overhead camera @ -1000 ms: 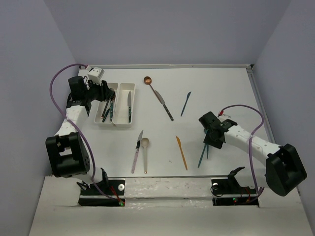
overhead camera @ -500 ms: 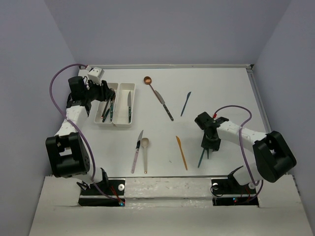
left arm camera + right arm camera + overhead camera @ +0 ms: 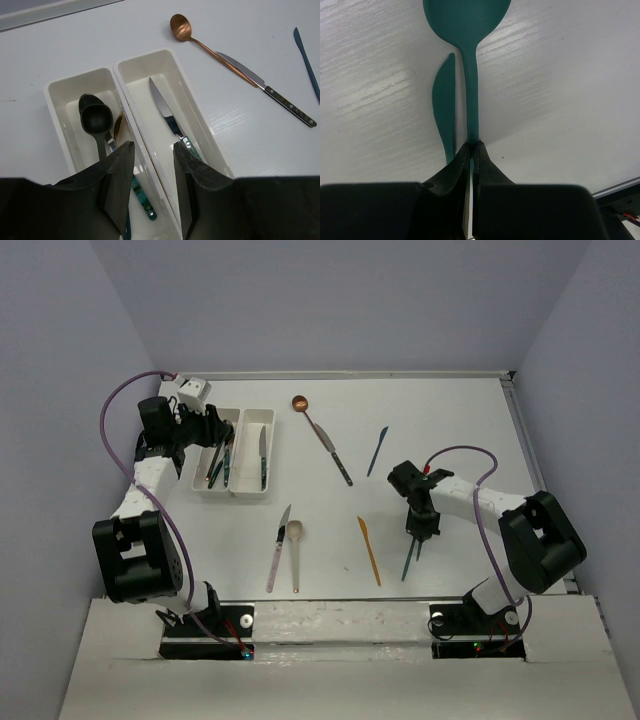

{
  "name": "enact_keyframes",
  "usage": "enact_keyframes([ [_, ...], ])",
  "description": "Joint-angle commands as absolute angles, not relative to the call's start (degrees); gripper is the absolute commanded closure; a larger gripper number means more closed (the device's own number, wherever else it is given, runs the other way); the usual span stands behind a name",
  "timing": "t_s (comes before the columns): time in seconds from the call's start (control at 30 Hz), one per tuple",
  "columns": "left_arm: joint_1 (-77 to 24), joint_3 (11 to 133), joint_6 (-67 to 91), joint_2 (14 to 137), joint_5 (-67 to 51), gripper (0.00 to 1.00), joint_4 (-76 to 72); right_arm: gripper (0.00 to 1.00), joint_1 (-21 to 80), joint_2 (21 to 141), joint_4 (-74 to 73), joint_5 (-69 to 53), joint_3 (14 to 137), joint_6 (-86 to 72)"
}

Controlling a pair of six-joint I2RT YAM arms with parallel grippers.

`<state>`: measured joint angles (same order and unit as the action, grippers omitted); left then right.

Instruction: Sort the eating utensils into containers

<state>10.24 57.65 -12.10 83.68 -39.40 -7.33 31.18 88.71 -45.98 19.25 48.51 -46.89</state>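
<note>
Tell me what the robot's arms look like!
The left arm and right arm are white with chunky black joints and bases. A purple cable loops along each. The left claw and right claw have two black wedge-shaped fingers.

A white wood-grain table (image 3: 450, 420) sits enclosed by plain pale lavender walls (image 3: 340, 300) under even light.

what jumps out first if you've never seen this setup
The right gripper pinched shut on the teal spoon, a teal knife lying right beside it. At the far left, the left gripper hangs open over two white trays, spoons in one, a steel-bladed knife in the other.
</note>
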Motion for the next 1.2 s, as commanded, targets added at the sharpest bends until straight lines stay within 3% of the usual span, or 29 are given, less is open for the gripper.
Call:
enact_keyframes([
  [0.0,10.63,57.57,-11.87,80.95,-40.96,0.52,-8.97,1.0,31.03,92.11,-38.5,18.72,45.09,-46.15],
  [0.33,10.55,58.53,-12.57,79.54,-41.92,0.52,-6.51,1.0,32.78,73.23,-36.92,29.61,45.44,-43.78],
  [0.53,9.85,60.47,-12.92,76.91,-45.7,0.51,-1.94,1.0,37.78,62.94,-23.77,35.77,44.21,-34.47],
  [0.7,3.11,59.59,-12.39,71.99,-45.53,0.5,-0.09,1.0,46.83,65.12,-12.58,40.51,47.8,-26.9],
  [0.9,-3.07,56.78,-12.48,67.68,-43.78,0.48,-0.17,1.0,46.85,77.77,-16.7,38.77,58.88,-33.13],
  [0.93,-3.69,56.17,-12.57,67.85,-42.46,0.48,-0.35,0.97,46.85,79.96,-16.79,37.63,59.5,-34.18],
  [1.0,-5.53,55.02,-13.88,68.64,-36.78,0.48,-0.53,0.82,46.32,82.17,-16.79,33.41,61.25,-36.38],
  [1.1,-11.93,55.19,-16.34,71.36,-32.89,0.48,1.48,0.75,46.32,84.11,-20.55,34.36,63.19,-41.82],
  [1.17,-18.67,56.16,-17.75,73.9,-30.16,0.46,2.63,0.62,44.57,83.06,-24.41,32.97,62.67,-44.81],
])
